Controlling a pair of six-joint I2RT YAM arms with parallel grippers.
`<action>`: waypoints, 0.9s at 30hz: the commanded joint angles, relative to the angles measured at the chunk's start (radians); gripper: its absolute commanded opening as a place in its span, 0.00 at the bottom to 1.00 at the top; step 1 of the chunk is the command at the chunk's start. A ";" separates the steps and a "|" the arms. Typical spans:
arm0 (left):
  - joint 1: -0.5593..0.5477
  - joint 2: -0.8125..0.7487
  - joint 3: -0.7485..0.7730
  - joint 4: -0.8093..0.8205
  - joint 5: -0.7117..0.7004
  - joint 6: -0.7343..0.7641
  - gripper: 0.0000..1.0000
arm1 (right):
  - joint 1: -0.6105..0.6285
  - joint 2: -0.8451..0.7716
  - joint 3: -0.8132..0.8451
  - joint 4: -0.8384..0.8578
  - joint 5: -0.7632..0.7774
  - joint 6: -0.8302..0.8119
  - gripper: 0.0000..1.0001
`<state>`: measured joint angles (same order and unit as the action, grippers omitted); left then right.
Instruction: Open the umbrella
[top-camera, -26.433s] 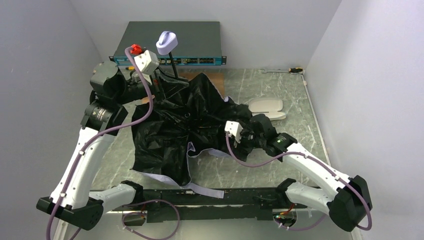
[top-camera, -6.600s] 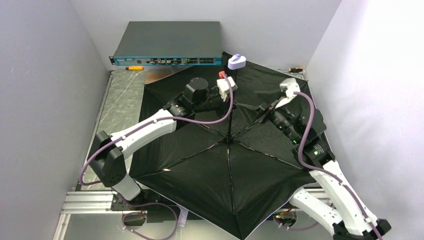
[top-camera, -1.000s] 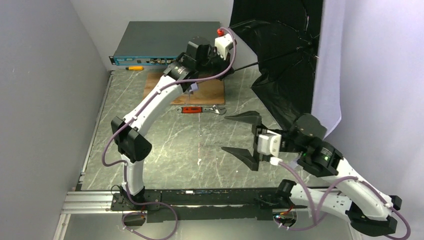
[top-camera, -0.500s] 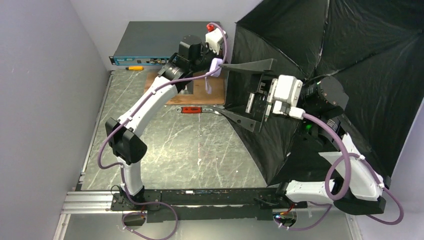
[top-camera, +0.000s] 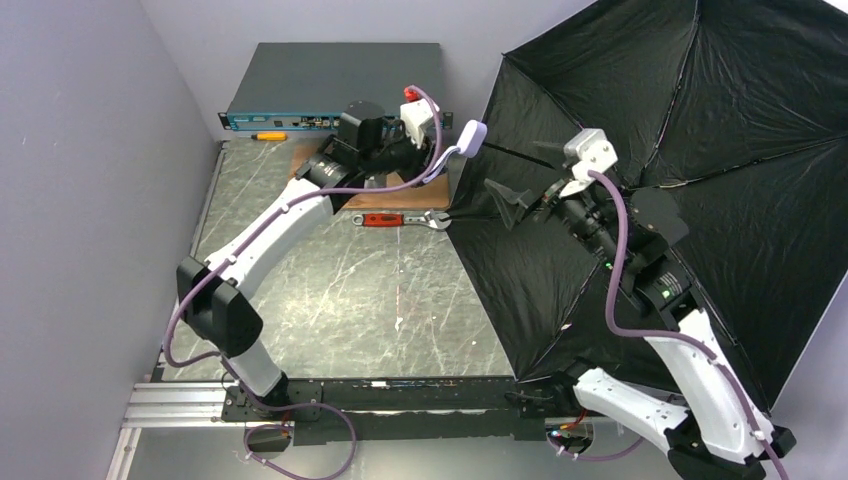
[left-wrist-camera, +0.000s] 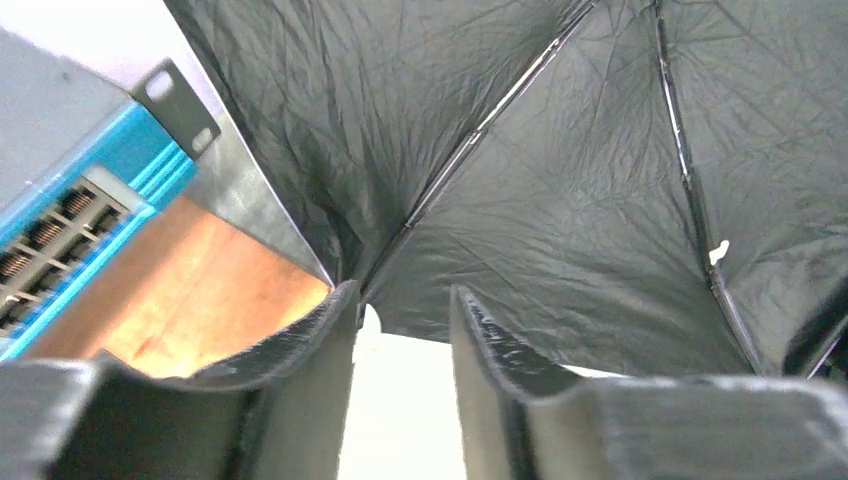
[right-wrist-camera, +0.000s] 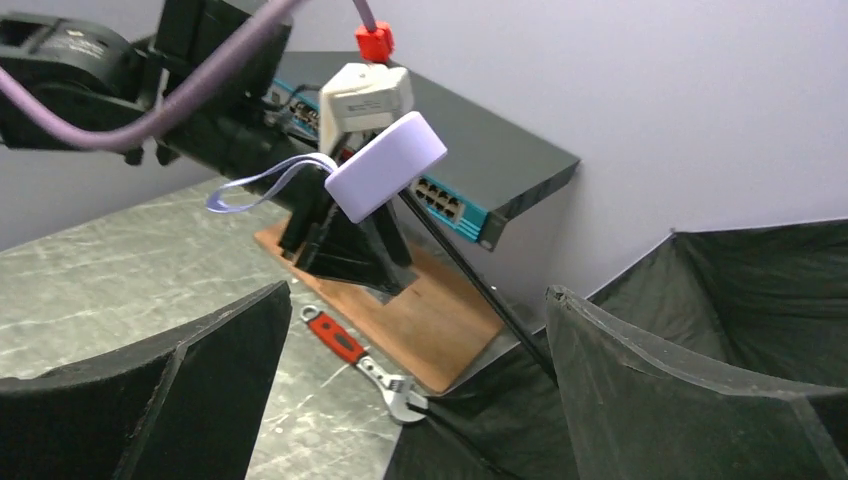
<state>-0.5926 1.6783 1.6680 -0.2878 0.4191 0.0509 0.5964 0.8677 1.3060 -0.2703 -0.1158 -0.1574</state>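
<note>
The umbrella (top-camera: 700, 130) is open and lies on its side at the right, its black lining and ribs facing the top camera. Its thin black shaft (top-camera: 510, 153) runs left to the lilac knob handle (top-camera: 470, 137). My left gripper (top-camera: 448, 152) is letting go of the handle, which shows as a bright white shape between the fingers in the left wrist view (left-wrist-camera: 400, 400). My right gripper (top-camera: 520, 175) is wide open around the shaft without touching it. In the right wrist view the knob (right-wrist-camera: 385, 165) and shaft (right-wrist-camera: 470, 275) sit between its fingers.
A red-handled wrench (top-camera: 395, 219) lies on the marble table by the canopy's edge. A wooden board (top-camera: 400, 192) lies behind it. A network switch (top-camera: 335, 85) and a yellow screwdriver (top-camera: 268, 135) are at the back. Grey walls close in left and right.
The canopy has swung from tilted at the back right to fully facing the camera. My right gripper rose from above the table to the shaft. My left gripper shifted down and sideways with the handle.
</note>
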 joint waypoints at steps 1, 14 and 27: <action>0.010 -0.076 0.067 -0.014 0.071 0.091 0.54 | -0.019 -0.028 0.078 -0.055 -0.010 -0.170 0.99; 0.025 -0.284 -0.033 -0.019 0.079 0.193 0.80 | -0.024 0.123 0.085 -0.273 0.158 -0.471 0.99; 0.208 -0.605 -0.315 -0.200 0.041 0.227 1.00 | -0.022 0.025 -0.141 -0.054 0.218 -0.368 0.99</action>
<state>-0.4446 1.1564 1.4399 -0.4309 0.4725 0.2497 0.5762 0.9066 1.2102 -0.4248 0.0082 -0.5640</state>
